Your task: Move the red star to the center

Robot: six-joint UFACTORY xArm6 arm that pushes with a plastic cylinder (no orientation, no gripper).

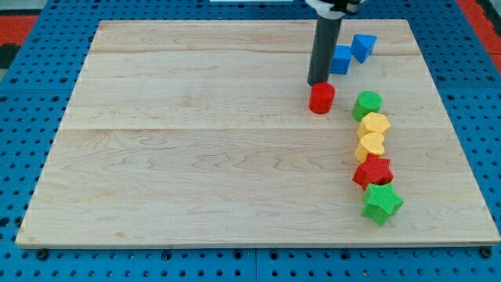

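The red star (372, 171) lies at the view's right, between a yellow block (370, 146) above it and a green star (382, 203) below it, touching both. My tip (318, 82) is well above and to the left of the red star. It sits at the top edge of a red cylinder-like block (321, 98), touching or almost touching it.
A green block (366, 104) and a second yellow block (375, 124) continue the column upward. Two blue blocks (341, 59) (363, 47) lie near the view's top, right of the rod. The wooden board (196, 157) rests on a blue pegboard.
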